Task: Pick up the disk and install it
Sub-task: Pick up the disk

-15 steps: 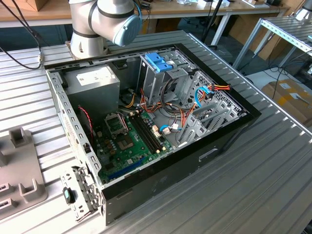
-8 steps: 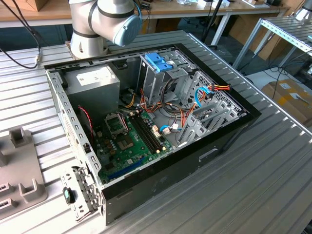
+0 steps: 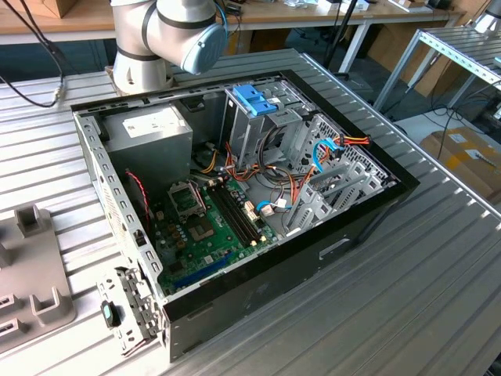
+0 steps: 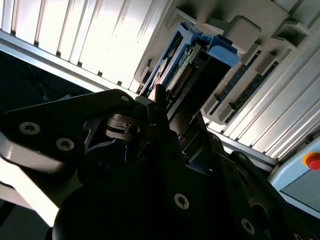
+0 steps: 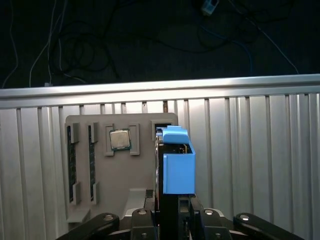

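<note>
In both wrist views the disk (image 5: 176, 167) (image 4: 182, 65) stands on edge with its light-blue carrier rails toward the camera. It sits between the black fingers of my gripper (image 5: 172, 202) (image 4: 167, 105), which are closed against its flat sides. Its far end is by a slot of the grey holder tray (image 5: 115, 170) (image 4: 250, 30). Whether it still rests in that slot I cannot tell. In the exterior view the open computer case (image 3: 368, 227) lies on the table, with its metal drive cage (image 3: 250, 133) near the back.
The tray holds a processor chip (image 5: 120, 140) and memory sticks (image 5: 72, 160). Part of the tray (image 3: 31, 274) lies at the exterior view's left. A blue latch (image 3: 254, 100) tops the cage, with cables (image 3: 321, 153) beside it. The arm's base (image 3: 156, 39) stands behind the case.
</note>
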`<state>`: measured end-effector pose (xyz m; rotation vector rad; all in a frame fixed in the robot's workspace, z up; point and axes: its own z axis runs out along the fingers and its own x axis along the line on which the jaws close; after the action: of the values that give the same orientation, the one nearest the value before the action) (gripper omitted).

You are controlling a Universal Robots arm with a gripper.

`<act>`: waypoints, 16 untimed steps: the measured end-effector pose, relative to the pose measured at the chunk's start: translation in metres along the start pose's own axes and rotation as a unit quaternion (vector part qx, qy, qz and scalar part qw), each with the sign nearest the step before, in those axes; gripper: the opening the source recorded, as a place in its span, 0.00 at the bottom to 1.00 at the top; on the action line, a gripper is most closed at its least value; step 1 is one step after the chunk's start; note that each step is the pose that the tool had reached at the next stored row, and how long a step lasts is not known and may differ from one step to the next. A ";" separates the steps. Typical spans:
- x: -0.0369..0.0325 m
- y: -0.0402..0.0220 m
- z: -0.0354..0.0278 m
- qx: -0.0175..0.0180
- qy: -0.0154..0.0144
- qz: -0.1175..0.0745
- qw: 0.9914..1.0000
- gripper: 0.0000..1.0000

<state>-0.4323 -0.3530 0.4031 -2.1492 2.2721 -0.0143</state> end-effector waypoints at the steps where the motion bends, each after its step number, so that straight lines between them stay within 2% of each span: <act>1: 0.0000 0.0000 -0.0024 0.000 0.000 0.000 1.000 0.35; 13: -0.0001 -0.0005 -0.0315 0.000 0.000 0.000 1.000 0.35; 16: -0.0002 -0.0007 -0.0414 0.000 0.000 0.000 1.000 0.35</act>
<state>-0.4323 -0.3530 0.4445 -2.1489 2.2722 -0.0145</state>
